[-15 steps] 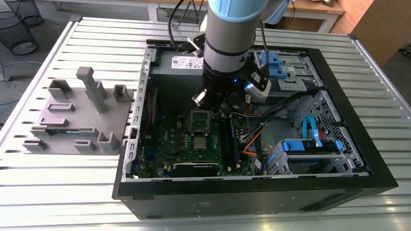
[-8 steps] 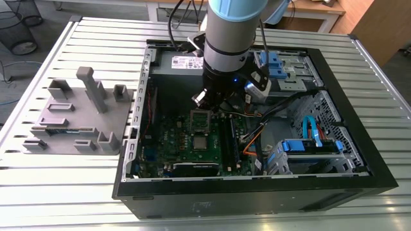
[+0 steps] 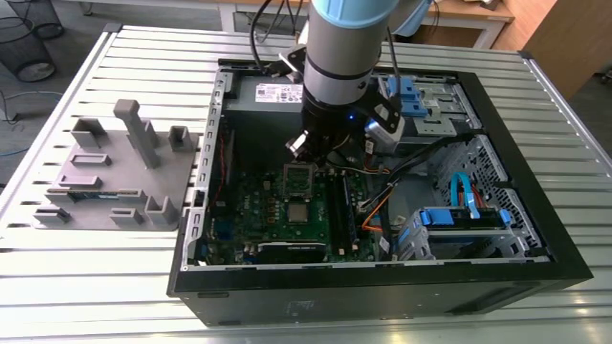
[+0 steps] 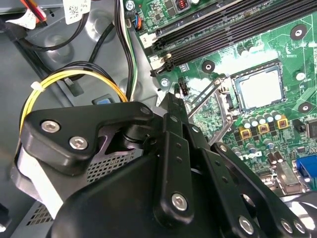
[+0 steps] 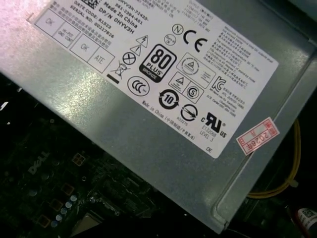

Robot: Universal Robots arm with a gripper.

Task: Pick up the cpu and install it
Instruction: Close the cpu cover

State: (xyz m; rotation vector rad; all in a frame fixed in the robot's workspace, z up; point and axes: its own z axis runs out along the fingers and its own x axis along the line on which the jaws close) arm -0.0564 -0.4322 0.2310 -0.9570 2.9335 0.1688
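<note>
The cpu [image 4: 258, 88] lies flat in the socket [image 4: 229, 99], shiny side up. The metal clamp frame [image 4: 204, 95] stands open just beside the socket. The gripper [image 3: 308, 152] hangs near the socket, above that open frame. Its jaws are together. If the gripper bumps the frame or pushes the cpu crooked, the socket could get hurt.
</note>
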